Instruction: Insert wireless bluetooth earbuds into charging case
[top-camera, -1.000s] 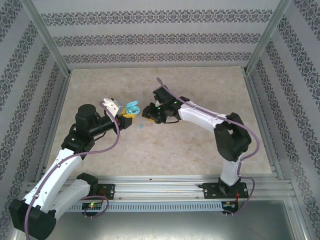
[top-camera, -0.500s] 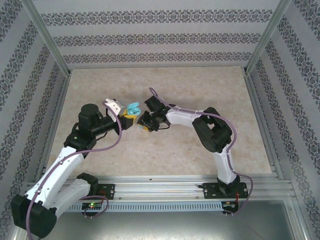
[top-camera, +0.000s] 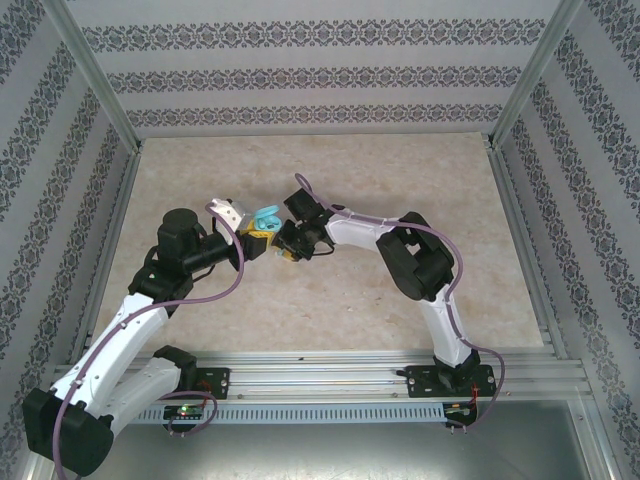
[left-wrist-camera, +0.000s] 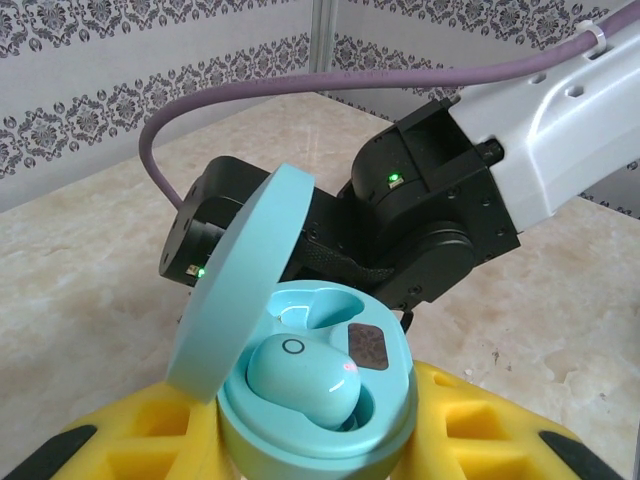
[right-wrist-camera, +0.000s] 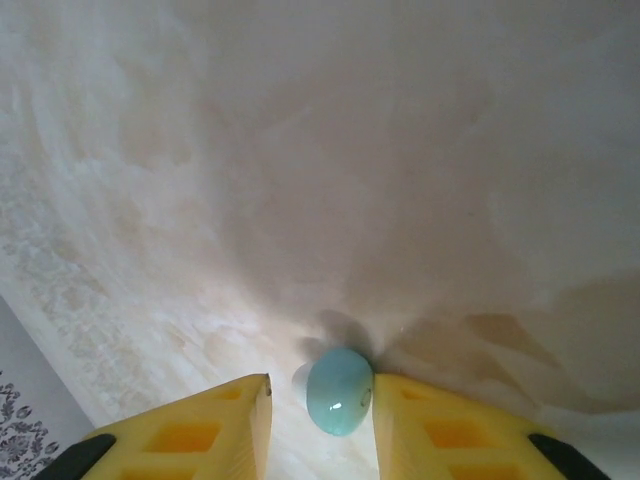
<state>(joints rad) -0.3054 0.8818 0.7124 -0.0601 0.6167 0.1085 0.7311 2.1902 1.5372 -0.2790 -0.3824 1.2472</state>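
My left gripper (top-camera: 254, 236) is shut on a light blue charging case (left-wrist-camera: 318, 420), lifted off the table with its lid (left-wrist-camera: 232, 292) swung open. One light blue earbud (left-wrist-camera: 300, 385) sits in the case's near socket, and the far socket (left-wrist-camera: 320, 312) is empty. My right gripper (right-wrist-camera: 320, 420) points down at the table just right of the case (top-camera: 266, 218). Its yellow fingers (right-wrist-camera: 215, 425) straddle a second light blue earbud (right-wrist-camera: 340, 390) lying on the table. That bud touches the right finger, with a gap to the left finger. The jaws are open.
The right arm's black wrist (left-wrist-camera: 420, 220) and its purple cable (left-wrist-camera: 330, 85) hang close behind the open case. Beige marbled tabletop (top-camera: 400, 180) stretches around both arms, bounded by aluminium posts (top-camera: 100, 95) and patterned walls.
The right arm has swung left and down, bringing its gripper over the earbud on the table. Its jaws have narrowed around it. The left arm and case have stayed still.
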